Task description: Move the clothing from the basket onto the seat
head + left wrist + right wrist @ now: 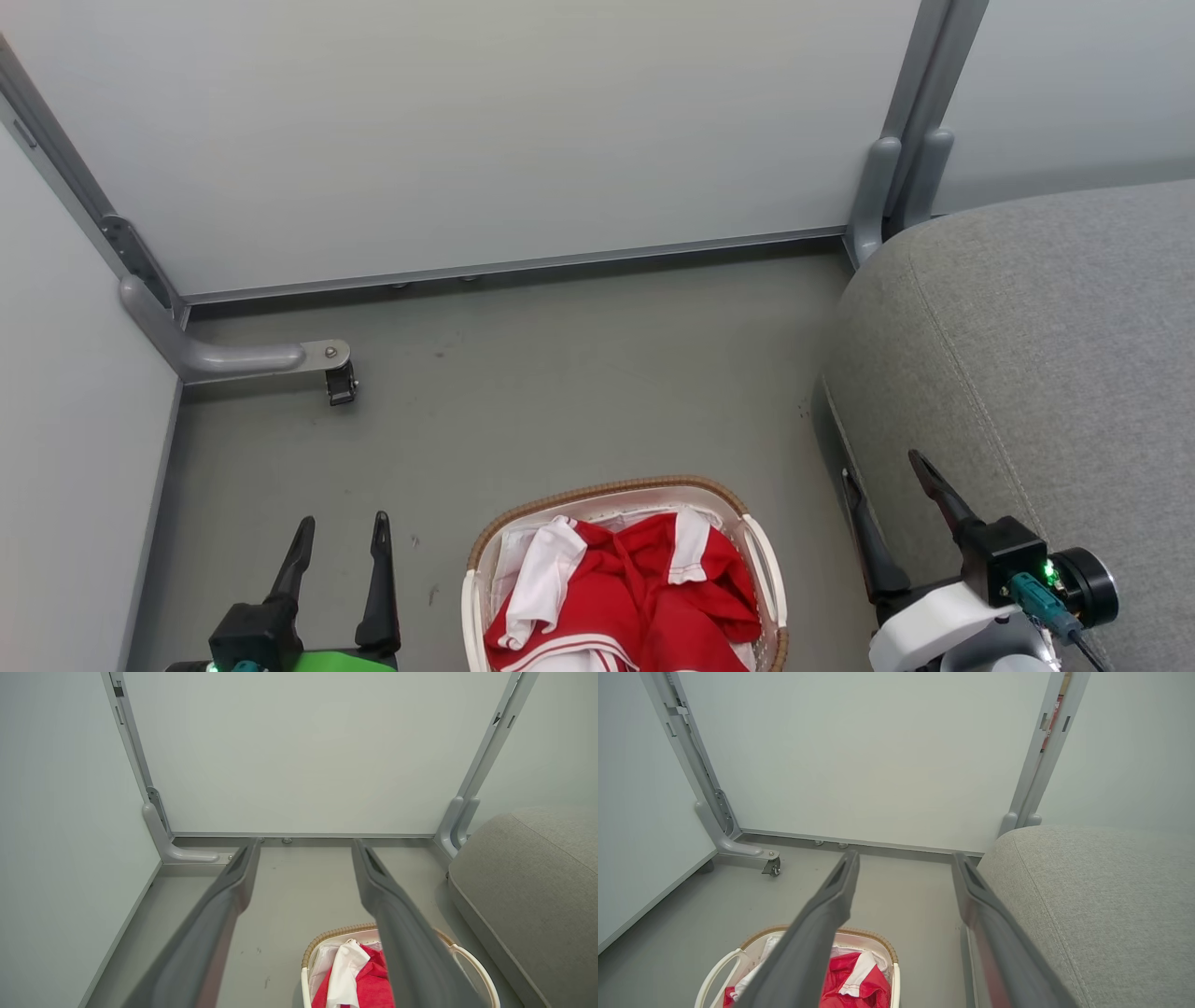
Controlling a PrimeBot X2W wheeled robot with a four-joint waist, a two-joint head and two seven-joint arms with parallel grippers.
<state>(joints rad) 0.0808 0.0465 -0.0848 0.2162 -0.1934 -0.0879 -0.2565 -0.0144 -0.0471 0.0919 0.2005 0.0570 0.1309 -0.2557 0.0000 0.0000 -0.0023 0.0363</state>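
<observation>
1. Red and white clothing (644, 597) lies heaped inside the basket (597, 492), which stands on the grey floor (560, 373) low in my head view.
2. My left gripper (344, 519) hangs just left of the basket, its fingers parted and holding nothing.
3. My right gripper (880, 467) is likewise spread and empty, between the basket and the grey seat (1055, 355), close against the seat's edge.

The left gripper (343, 520) hangs with fingers spread and empty; just to its right sits the basket (597, 493), heaped with the red and white clothing (644, 588). Right of the basket the right gripper (879, 465), also parted and empty, hovers at the edge of the seat (1046, 355)
</observation>
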